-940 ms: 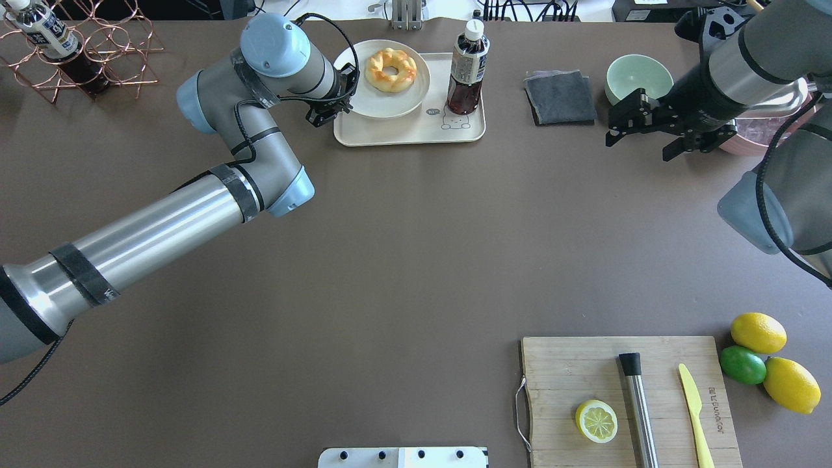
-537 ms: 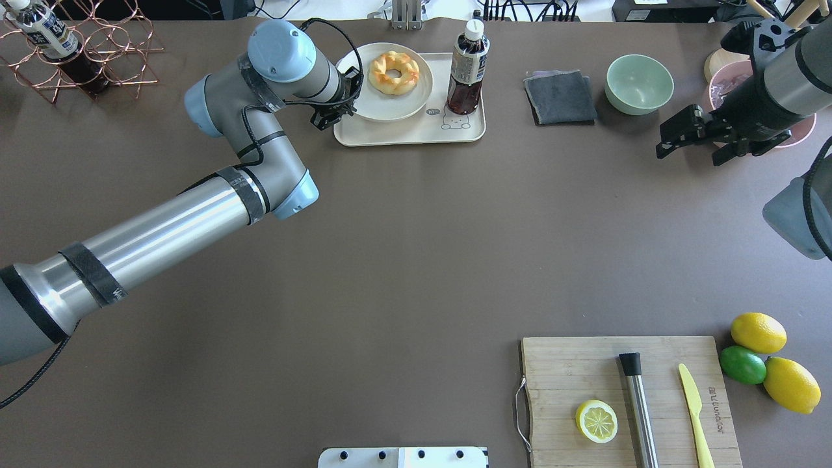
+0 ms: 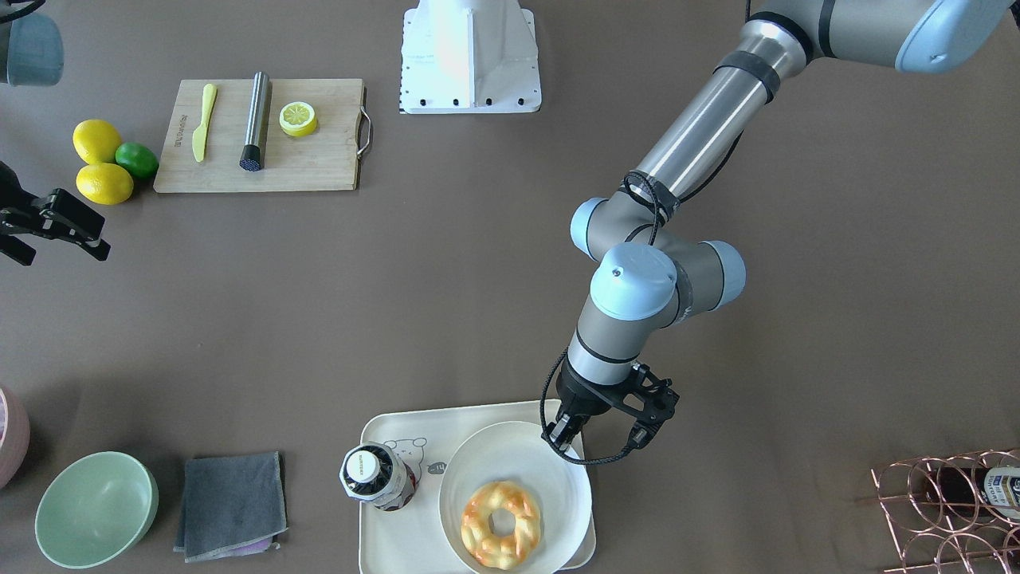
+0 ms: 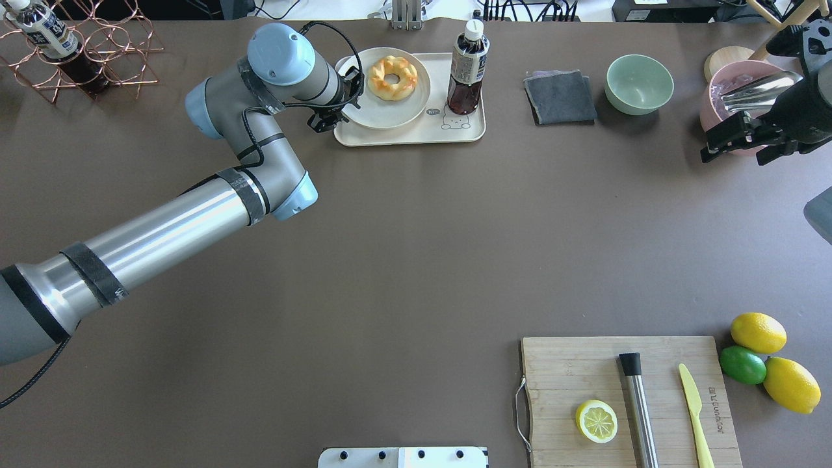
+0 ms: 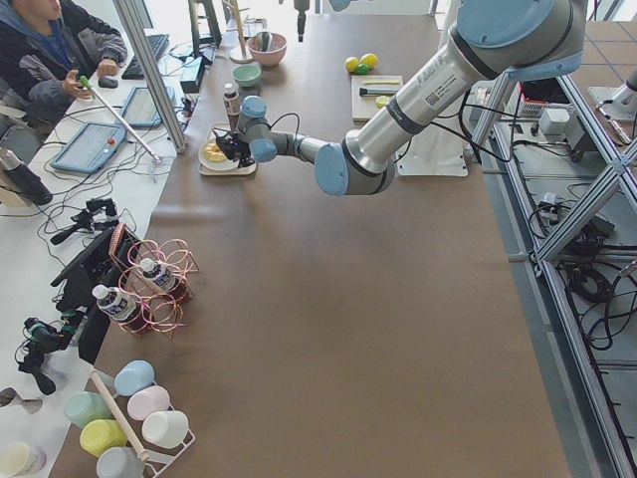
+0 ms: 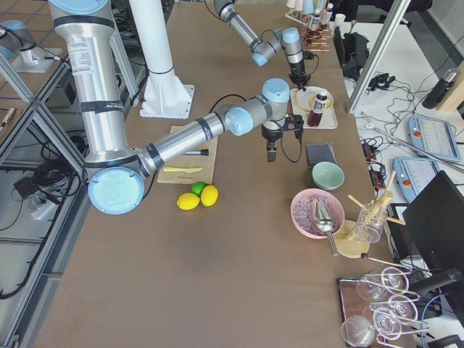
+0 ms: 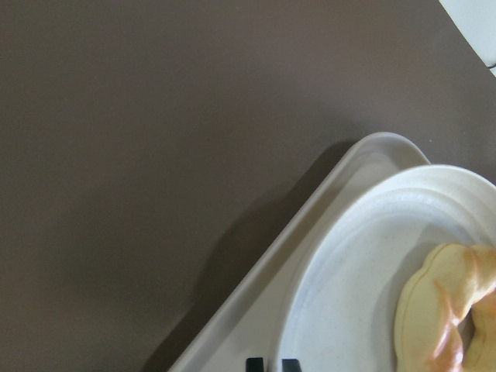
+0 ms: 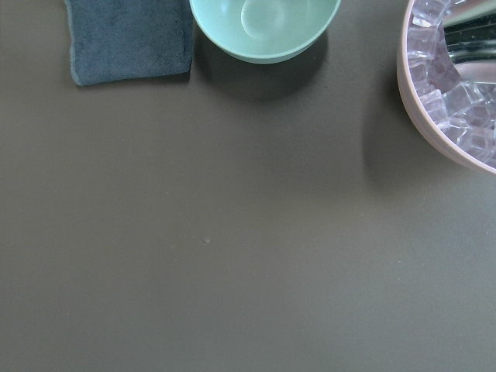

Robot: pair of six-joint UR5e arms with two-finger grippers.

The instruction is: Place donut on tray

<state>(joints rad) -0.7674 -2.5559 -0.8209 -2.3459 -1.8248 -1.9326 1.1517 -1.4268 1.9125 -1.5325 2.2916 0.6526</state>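
Note:
The braided golden donut (image 4: 406, 81) lies on a round white plate (image 4: 383, 110), and the plate is over the cream tray (image 4: 416, 133) with the bear drawing. My left gripper (image 4: 339, 109) is at the plate's left rim, fingers opening there; the wrist view shows the fingertips (image 7: 267, 364) close together at the rim, next to the donut (image 7: 449, 310). The front view shows the same gripper at the rim of the plate (image 3: 510, 454) holding the donut (image 3: 478, 522). My right gripper (image 4: 734, 146) is open and empty, far right by the pink bowl.
A dark drink bottle (image 4: 467, 68) stands on the tray's right part. A grey cloth (image 4: 560, 96), green bowl (image 4: 639, 83) and pink ice bowl (image 4: 741, 97) lie to the right. Cutting board (image 4: 572, 370) with lemon slice, lemons and lime sit near right; wire rack (image 4: 84, 45) far left.
The plate with the donut has come down a little onto the tray, along with my left gripper. My right arm has drawn back to the right, past the green bowl.

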